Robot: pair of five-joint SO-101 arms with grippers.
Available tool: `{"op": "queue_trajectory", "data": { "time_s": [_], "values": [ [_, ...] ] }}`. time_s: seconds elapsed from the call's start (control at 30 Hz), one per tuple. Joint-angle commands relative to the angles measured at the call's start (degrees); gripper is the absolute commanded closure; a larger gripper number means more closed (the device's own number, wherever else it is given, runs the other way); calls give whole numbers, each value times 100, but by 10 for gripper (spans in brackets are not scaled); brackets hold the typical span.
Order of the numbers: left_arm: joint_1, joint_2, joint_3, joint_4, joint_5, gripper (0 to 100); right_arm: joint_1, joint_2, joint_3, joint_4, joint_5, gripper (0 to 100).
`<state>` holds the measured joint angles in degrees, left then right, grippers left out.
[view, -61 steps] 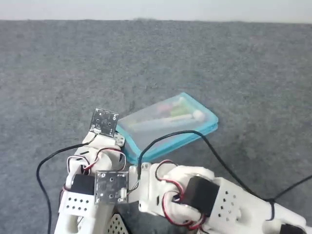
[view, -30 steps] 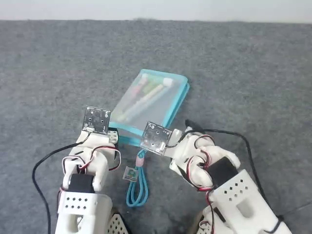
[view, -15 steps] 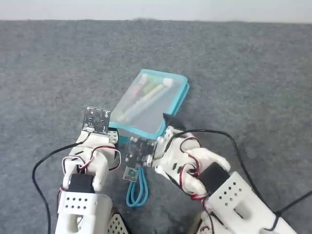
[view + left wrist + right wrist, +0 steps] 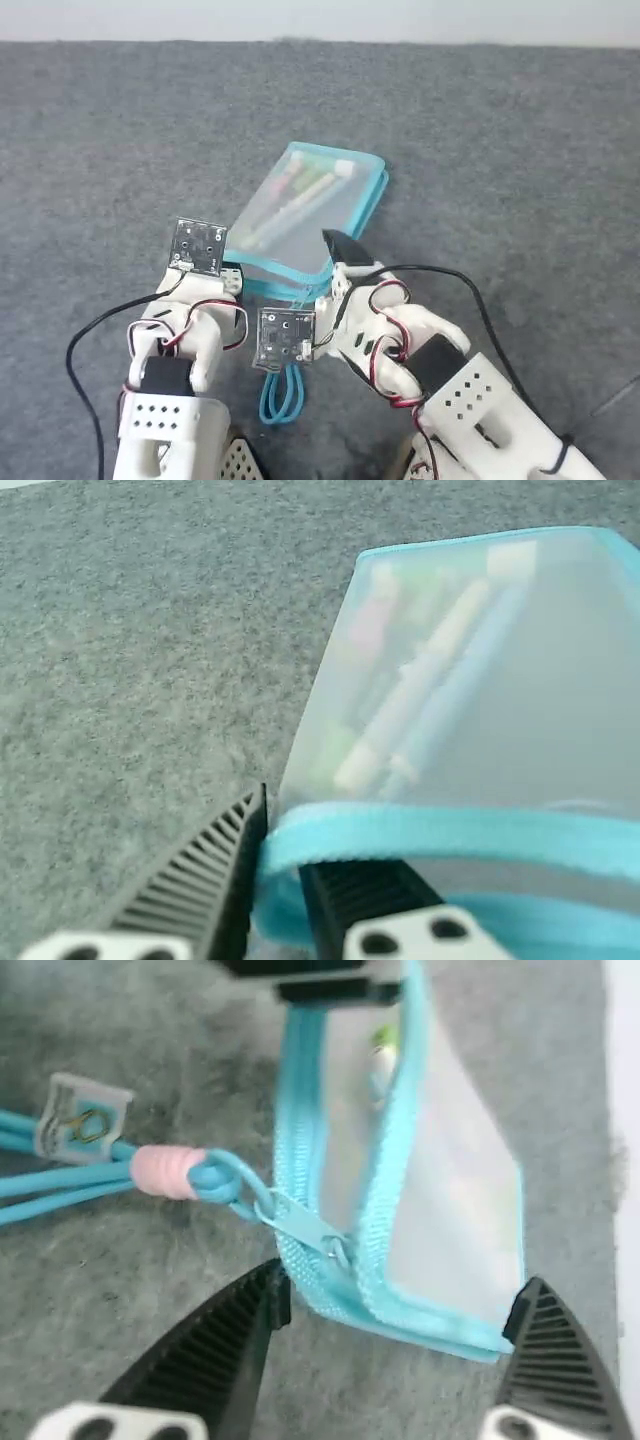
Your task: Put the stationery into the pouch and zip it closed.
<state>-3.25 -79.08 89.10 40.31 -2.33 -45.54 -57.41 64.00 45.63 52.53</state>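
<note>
The translucent pouch (image 4: 305,205) with teal trim lies mid-table, and several pens (image 4: 430,695) show through its side. My left gripper (image 4: 278,885) is shut on the teal edge at the pouch's near corner (image 4: 238,275). My right gripper (image 4: 390,1355) stands open, straddling the zip end of the pouch (image 4: 400,1210), one finger on each side and neither touching it. The zipper pull (image 4: 305,1230) sits at that end, tied to a teal cord with a pink bead (image 4: 168,1172) and a small tag (image 4: 88,1120). The cord loop (image 4: 283,390) trails toward the arms.
Grey carpet-like table cover (image 4: 500,150) lies all around the pouch, with open room to its far side, left and right. The right arm's black cable (image 4: 480,310) loops over the table near the pouch. The left gripper's fingers (image 4: 320,985) show beyond the pouch in the right wrist view.
The pouch was swung round from lying crosswise to pointing away from the arms. The right arm has since moved over the zip end. The left arm kept still.
</note>
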Motion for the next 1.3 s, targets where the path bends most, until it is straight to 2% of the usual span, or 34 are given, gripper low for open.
{"op": "queue_trajectory", "data": {
  "time_s": [0.0, 0.2, 0.27, 0.4, 0.47, 0.63, 0.73, 0.9, 1.1, 1.27],
  "values": [
    [0, -79, -470, -9, 149, 990, 66, 514, -70, -514, 97, 660],
    [0, -79, -470, -18, 149, 990, 479, 1560, -220, -1218, -18, 683],
    [0, -79, -470, -26, 149, 990, 655, 1736, -360, -1253, -343, 763],
    [0, -88, -453, -35, 149, 989, 734, 1842, -527, -1543, -1275, 998],
    [0, -88, -435, -35, 149, 989, 734, 1842, -536, -1604, -1653, 967],
    [0, -97, -470, -35, 149, 987, 875, 1886, -545, -1604, -1943, 994],
    [9, -97, -611, 0, 149, 973, 1279, 1903, -554, -1648, -2453, 993],
    [0, -97, -699, 0, 149, 885, 2053, 1921, -712, -1657, -3429, 993],
    [0, -105, -725, 0, 123, 866, 2149, 2273, -756, -1877, -3499, 993],
    [9, -132, -769, 220, -466, 866, 2492, 3327, -1196, -2237, -3508, 993]
  ]
}}
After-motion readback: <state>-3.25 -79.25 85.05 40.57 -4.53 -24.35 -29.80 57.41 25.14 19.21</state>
